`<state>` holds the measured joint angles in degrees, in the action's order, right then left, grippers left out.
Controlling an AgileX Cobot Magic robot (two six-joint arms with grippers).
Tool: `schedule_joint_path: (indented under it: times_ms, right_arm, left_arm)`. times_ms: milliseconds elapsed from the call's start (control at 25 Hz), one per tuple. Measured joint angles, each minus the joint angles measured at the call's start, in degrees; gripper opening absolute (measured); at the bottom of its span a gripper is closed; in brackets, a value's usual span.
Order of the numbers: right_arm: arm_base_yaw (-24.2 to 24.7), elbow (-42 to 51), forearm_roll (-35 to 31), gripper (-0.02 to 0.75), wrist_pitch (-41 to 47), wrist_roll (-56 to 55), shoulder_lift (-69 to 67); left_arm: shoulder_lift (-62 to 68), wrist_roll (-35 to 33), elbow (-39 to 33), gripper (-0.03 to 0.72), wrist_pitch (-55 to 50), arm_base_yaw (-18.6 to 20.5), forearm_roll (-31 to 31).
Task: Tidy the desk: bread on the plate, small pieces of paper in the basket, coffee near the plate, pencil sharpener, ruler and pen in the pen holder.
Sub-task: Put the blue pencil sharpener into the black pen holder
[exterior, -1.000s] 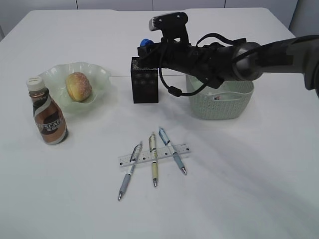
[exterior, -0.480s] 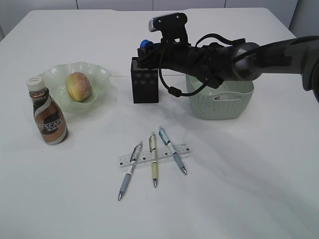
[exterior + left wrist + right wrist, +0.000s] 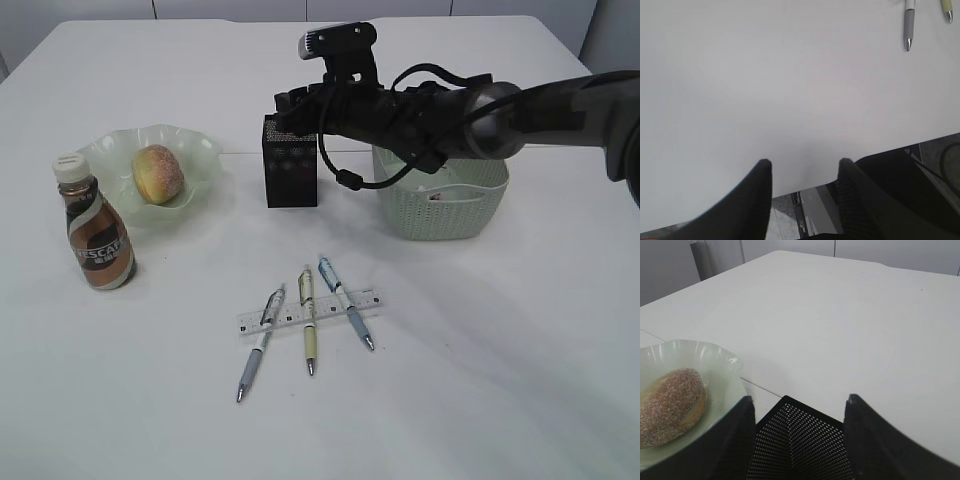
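Now that the blue object you saw between the fingers a moment ago is gone, your right gripper (image 3: 290, 100) stands released and empty above the pen holder (image 3: 290, 160); probably it fell inside, though the cup's bottom is hidden. Ruler (image 3: 310, 315) and pens wait on the desk (image 3: 480, 360).

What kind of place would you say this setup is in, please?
Most likely a lab or office room staged as a desk-tidying scene: a plain white desk carries pens and a ruler, a black mesh pen holder, and a bread bun on a green plate.
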<state>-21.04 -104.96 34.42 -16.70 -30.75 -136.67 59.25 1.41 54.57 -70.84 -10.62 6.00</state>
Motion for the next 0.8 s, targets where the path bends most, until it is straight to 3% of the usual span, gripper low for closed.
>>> schedule_joint_path:
  times_ms: [520, 800]
  right_arm:
    - [0.0, -1.4, -0.2, 0.418, 18.3, -5.6, 5.2]
    - [-0.9, -1.5, 3.4, 0.418, 34.4, -5.2, 10.9]
  left_arm:
    - [0.0, 0.0, 0.0, 0.318, 0.0, 0.0, 0.1]
    - [0.0, 0.0, 0.0, 0.318, 0.0, 0.0, 0.1]
